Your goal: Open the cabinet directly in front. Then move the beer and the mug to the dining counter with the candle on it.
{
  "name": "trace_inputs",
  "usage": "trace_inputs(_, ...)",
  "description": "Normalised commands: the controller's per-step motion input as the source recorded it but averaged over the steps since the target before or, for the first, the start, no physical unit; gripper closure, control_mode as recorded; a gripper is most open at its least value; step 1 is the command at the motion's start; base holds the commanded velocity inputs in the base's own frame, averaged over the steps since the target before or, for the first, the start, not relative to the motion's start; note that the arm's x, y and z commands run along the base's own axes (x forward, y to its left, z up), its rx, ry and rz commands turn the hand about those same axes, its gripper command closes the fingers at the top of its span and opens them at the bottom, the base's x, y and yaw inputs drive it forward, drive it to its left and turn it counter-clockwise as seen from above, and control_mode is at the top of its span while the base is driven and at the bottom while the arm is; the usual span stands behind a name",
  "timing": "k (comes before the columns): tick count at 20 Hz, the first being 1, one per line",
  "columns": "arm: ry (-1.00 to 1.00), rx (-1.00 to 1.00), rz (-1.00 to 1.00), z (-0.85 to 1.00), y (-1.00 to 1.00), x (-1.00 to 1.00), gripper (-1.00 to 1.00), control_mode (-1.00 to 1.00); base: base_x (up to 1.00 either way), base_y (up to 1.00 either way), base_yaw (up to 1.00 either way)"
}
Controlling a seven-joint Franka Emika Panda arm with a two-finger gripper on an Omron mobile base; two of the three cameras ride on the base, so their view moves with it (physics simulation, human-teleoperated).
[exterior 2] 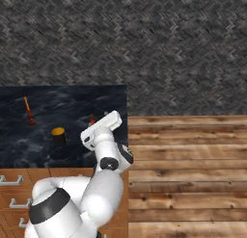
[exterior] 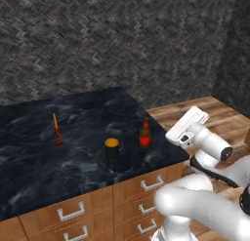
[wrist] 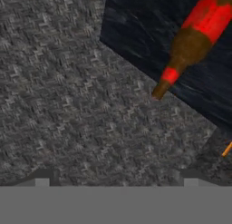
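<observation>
Brown beer (exterior: 145,134) stands just beside the spread, empty claw (wrist: 116,175).

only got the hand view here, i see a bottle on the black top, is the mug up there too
Observer: Yes, the mug stands upright on the counter, left of the beer in the left base view.
Operator: and the candle
Observer: The candle stands further left on the same top, apart from the mug.
Operator: am i holding anything
Observer: No. The end effector is open and inside the counter's right edge, clear of the beer.
</observation>
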Motion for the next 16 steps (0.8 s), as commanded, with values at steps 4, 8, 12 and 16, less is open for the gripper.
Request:
trace_inputs(4, 0.07, -0.10, 0.00, 0.58, -0.13, -1.00, -1.00, -1.00, 0.00, 0.00, 0.00)
trace_inputs(8, 0.08, -0.09, 0.00, 0.91, -0.12, -0.86, -1.00, -1.00, 0.00, 0.00, 0.00)
trace_inputs(12, 0.07, -0.01, 0.00, 1.00, -0.18, -0.78, -1.00, -1.00, 0.00, 0.00, 0.00)
trace_inputs(16, 0.04, -0.02, 0.00, 1.00, -0.18, -0.79, -1.00, -1.00, 0.00, 0.00, 0.00)
